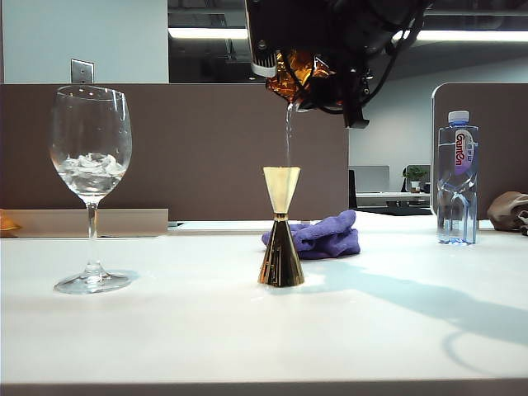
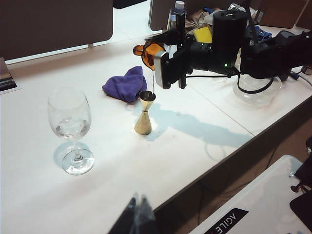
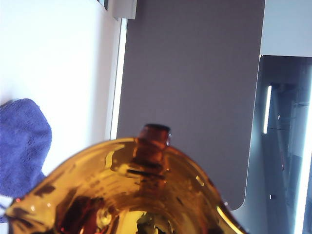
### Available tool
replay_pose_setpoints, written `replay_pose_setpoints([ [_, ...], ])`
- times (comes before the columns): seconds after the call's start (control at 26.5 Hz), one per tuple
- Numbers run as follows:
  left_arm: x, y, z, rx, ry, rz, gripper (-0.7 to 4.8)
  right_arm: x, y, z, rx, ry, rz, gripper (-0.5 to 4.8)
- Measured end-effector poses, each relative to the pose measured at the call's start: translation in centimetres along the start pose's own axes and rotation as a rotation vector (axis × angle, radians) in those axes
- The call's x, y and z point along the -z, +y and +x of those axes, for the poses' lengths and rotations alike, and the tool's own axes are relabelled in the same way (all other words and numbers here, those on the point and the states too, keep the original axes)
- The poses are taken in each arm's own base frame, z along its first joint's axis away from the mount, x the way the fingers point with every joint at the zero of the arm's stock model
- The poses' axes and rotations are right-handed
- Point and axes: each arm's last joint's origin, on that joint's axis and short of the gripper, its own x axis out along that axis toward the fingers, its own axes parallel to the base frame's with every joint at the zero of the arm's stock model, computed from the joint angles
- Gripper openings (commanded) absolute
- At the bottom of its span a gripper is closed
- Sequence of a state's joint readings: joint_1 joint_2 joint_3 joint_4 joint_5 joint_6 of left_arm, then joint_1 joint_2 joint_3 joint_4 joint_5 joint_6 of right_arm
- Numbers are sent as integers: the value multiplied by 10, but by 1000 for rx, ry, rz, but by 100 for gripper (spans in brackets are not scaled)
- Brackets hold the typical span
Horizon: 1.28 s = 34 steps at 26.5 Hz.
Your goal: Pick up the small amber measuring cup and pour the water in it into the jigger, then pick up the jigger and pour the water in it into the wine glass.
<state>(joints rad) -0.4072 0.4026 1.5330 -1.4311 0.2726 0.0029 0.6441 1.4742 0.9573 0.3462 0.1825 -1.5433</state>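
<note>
My right gripper (image 2: pixel 163 61) clamps the small amber measuring cup (image 1: pixel 295 76) above the jigger (image 1: pixel 281 227), water (image 1: pixel 289 136) streaming in; the wine glass (image 1: pixel 90 177) pour awaits. My left gripper is shut, empty.

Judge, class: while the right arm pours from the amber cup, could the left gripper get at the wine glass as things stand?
Probably yes. The wine glass stands alone on the left of the table, nothing beside it. The right gripper, tilting the amber cup, hangs over the jigger. The left gripper waits nearest the glass.
</note>
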Motion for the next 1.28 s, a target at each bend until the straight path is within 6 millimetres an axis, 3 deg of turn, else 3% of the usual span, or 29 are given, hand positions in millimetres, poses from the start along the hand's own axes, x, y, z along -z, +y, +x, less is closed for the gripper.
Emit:
replay_pose_setpoints([
  [0.83, 0, 0, 0, 0, 0, 0, -2, 0, -5, 0, 51, -6, -6, 45],
  [1.28, 0, 0, 0, 0, 0, 0, -2, -2, -5, 0, 50, -50, -91, 45],
])
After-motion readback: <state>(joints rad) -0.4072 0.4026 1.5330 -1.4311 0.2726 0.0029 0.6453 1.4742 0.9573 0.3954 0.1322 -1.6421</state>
